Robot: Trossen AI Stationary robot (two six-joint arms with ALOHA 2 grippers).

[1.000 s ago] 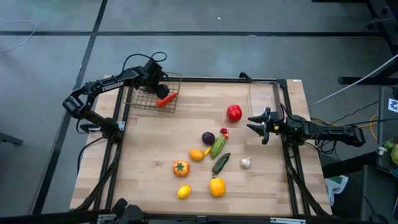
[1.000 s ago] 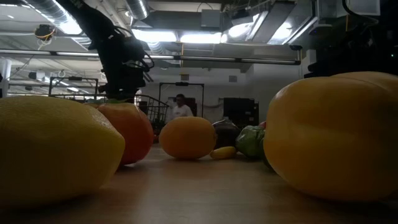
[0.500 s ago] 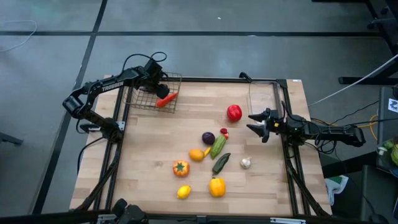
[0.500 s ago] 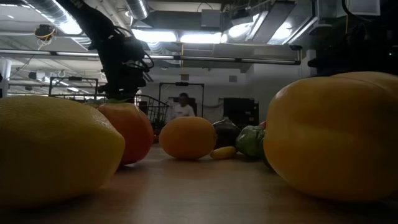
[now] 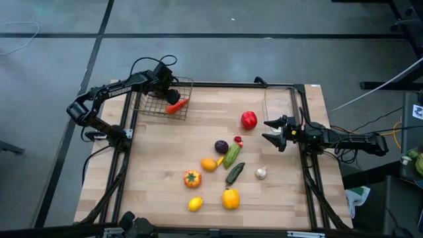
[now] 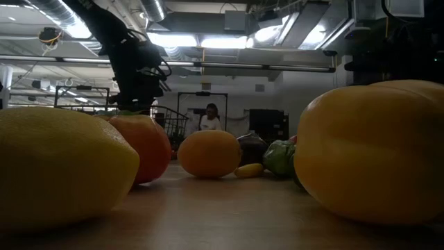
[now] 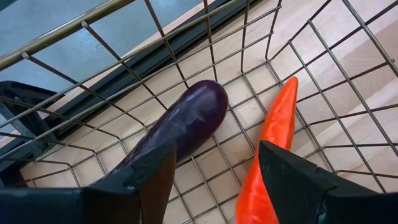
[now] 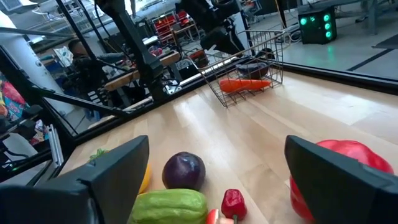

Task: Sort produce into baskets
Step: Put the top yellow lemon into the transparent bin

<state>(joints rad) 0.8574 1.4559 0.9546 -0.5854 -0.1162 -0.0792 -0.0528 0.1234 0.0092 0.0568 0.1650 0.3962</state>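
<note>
Wooden tabletop fills the frame from above, ringed by grey floor. At its far-left corner the left gripper hangs inside the wire basket, fingers spread and holding nothing; its wrist camera shows them parted over a purple eggplant and an orange carrot lying side by side on the mesh. That arm reaches in from the table's left edge, elbow bent back and forearm stretched toward the basket.

Across the table the right gripper hovers near the right edge, fingers wide apart and empty, its arm lying nearly level and pointing inward. Just beside it sits a red pepper, with the clear bin behind at the far-right corner. Mid-table lie a purple onion, a light green squash, an orange, a dark green cucumber, a white garlic bulb, a tomato, a yellow pepper and a lemon.

The low view and the right wrist view show a person in the room behind; only the right wrist view shows a small red chili clearly.
</note>
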